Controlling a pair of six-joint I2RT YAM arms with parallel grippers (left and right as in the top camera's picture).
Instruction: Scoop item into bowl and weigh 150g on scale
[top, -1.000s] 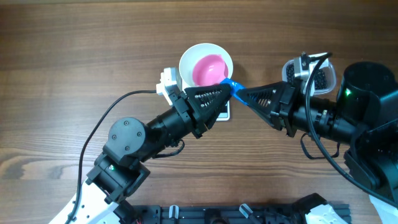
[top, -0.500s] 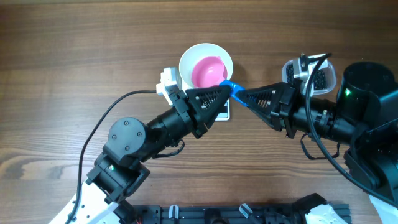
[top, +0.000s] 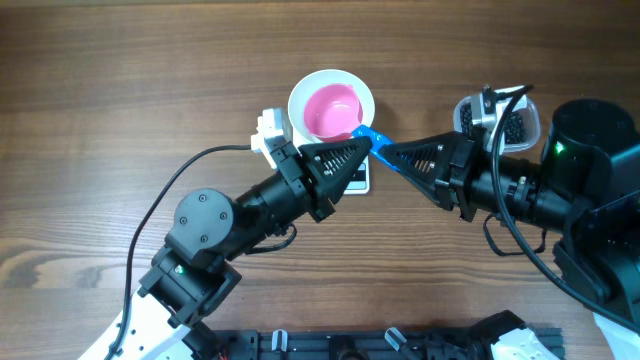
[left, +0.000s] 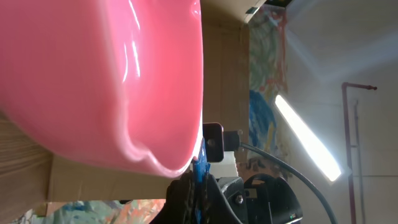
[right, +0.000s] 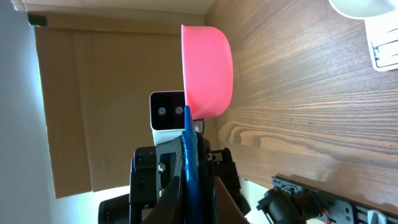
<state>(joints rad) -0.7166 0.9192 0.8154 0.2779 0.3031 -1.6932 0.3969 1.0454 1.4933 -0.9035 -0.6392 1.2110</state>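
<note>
Left hand (top: 366, 146) is pinched narrow, its tips on the blue handle of the pink scoop (top: 335, 108) just below and right of the scoop's cup. Facing it from the right of the frame, the right hand (top: 386, 152) is also closed tight on the same handle, a little farther out along it. The two hands meet almost tip to tip, just right of centre in the overhead view.

The scoop's cup sits over the bowl (top: 300, 92), open side up, inside the white rim. The bowl lies just above and left of both hands, in the upper middle of the frame. A corner of the scale (top: 358, 182) shows under the left hand, below the bowl. The pellets (top: 515, 125) lie in a clear tub (top: 470, 108) at the upper right, behind the right arm and well apart from the bowl.

The left arm stretches from the lower left corner up toward centre, high over the wooden tabletop (top: 120, 80). The right arm reaches in nearly level from the right edge. In the right wrist view the blue handle runs straight out between the fingers, with the pink cup at its far end.
</note>
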